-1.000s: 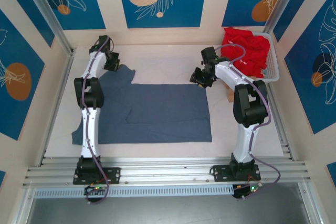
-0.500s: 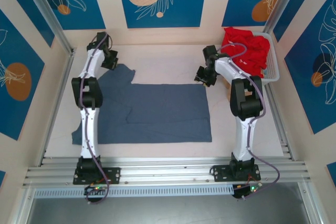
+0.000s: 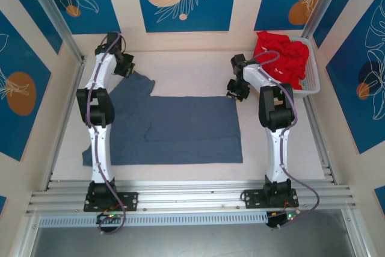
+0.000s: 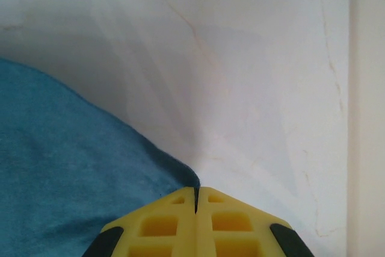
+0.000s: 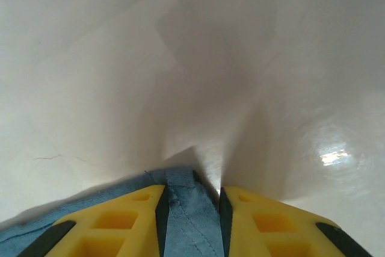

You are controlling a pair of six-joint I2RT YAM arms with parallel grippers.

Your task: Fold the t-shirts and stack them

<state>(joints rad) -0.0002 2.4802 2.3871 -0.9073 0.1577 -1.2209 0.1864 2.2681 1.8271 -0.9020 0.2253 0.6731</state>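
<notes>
A slate blue-grey t-shirt [image 3: 180, 127] lies spread flat on the white table. My left gripper [image 3: 128, 70] is at its far left sleeve corner, shut on the cloth edge [image 4: 180, 176], which runs into the slit between the yellow fingers [image 4: 197, 189]. My right gripper [image 3: 236, 93] is at the shirt's far right corner. In the right wrist view its jaws [image 5: 191, 188] stand apart around the hem [image 5: 186, 209], with a small gap left on the right side. Bright red t-shirts [image 3: 283, 58] are piled in the basket at the back right.
The white plastic basket [image 3: 311, 87] stands against the right wall, just beyond the right arm. Aluminium frame posts [image 3: 57, 25] rise at the back corners. Bare table [image 3: 192, 70] lies behind the shirt, and a rail [image 3: 192, 197] runs along the near edge.
The right gripper has settled lower onto the shirt's far right corner and its jaws have narrowed around the hem. The left gripper has shifted slightly back and left, still shut.
</notes>
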